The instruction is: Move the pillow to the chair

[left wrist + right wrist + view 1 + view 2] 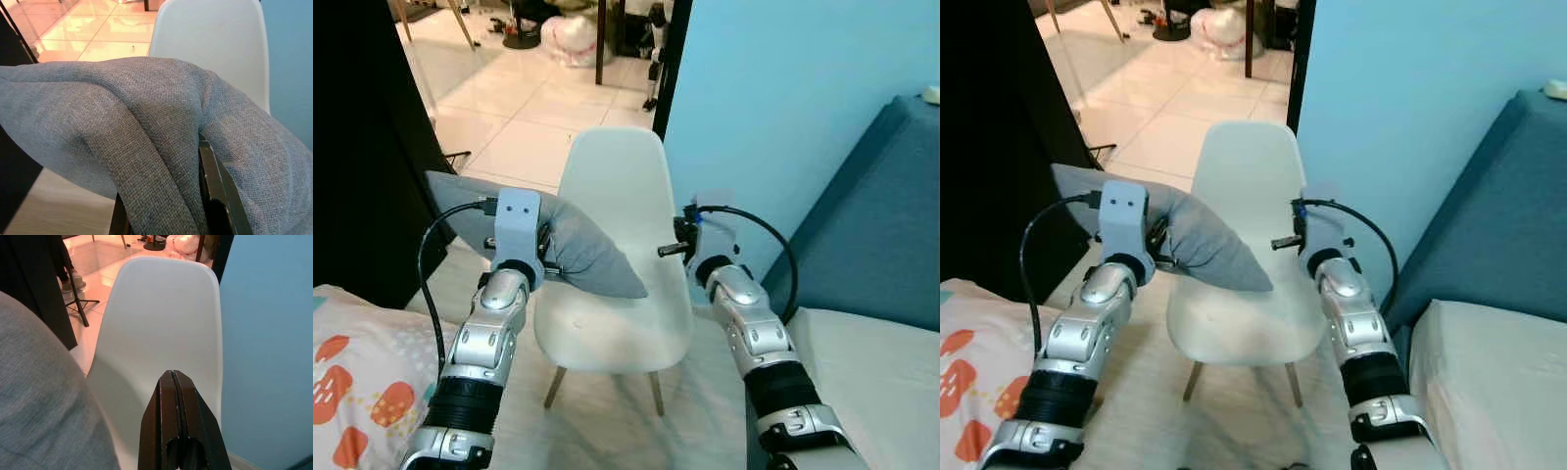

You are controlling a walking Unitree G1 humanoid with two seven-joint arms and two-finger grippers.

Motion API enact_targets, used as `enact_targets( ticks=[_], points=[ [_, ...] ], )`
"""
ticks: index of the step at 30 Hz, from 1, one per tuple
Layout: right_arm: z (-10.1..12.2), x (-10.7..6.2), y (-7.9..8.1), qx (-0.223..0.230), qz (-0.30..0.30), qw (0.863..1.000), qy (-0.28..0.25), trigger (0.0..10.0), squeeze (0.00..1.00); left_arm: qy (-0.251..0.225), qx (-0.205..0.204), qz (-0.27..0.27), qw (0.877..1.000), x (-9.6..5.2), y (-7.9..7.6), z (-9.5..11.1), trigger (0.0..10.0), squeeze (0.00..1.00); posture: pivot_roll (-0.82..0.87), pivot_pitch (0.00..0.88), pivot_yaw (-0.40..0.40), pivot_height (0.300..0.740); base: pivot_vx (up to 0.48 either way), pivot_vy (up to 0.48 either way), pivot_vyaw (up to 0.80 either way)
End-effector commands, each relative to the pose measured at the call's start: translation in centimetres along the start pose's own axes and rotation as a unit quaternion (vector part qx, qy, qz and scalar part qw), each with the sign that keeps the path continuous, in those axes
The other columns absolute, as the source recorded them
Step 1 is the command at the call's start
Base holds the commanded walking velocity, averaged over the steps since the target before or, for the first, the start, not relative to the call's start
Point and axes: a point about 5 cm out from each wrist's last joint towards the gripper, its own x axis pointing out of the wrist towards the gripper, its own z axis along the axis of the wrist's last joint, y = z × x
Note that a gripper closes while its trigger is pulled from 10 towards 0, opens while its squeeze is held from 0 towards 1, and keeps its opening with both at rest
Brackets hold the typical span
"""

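A grey pillow [573,245] hangs in the air over the left side of a white plastic chair [619,181]. My left gripper [548,257] is shut on the pillow; in the left wrist view its black fingers [215,196] pinch a fold of the grey cloth [146,122]. One corner of the pillow reaches out above the chair seat [607,333]. My right gripper [668,251] is shut with nothing in it and is held at the chair's right edge, level with the backrest [161,318].
A light blue wall [783,88] stands to the right of the chair. A blue sofa [886,225] with a pale cushion lies to the right. A patterned cover [352,382] is at the lower left, dark furniture [362,147] at the left, and tiled floor [519,108] beyond.
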Motion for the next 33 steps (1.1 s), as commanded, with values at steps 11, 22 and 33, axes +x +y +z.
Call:
enact_targets(
  ticks=[11, 22, 33],
  points=[
    [-0.61, -0.31, -0.56, 0.009, -0.017, 1.0, 0.002, 10.0, 0.0, -0.037, 0.013, -0.003, 0.999, 0.36, -0.02, 1.8, 10.0, 0.0, 0.08, 0.095, 0.003, 0.74, 0.312, 0.0, 0.0],
    [-0.74, -0.37, -0.53, 0.01, -0.018, 1.0, 0.002, 10.0, 0.0, -0.034, 0.014, -0.003, 0.999, 0.47, 0.03, 1.79, 10.0, 0.0, 0.08, 0.092, 0.007, 0.74, 0.359, 0.0, 0.0],
    [-0.86, -0.46, -0.56, 0.009, -0.019, 1.0, 0.003, 10.0, 0.0, -0.042, 0.026, -0.024, 0.998, 0.36, -0.72, 1.87, 10.0, 0.0, 0.07, 0.086, 0.01, 0.74, 0.212, 0.0, 0.0]
  ],
)
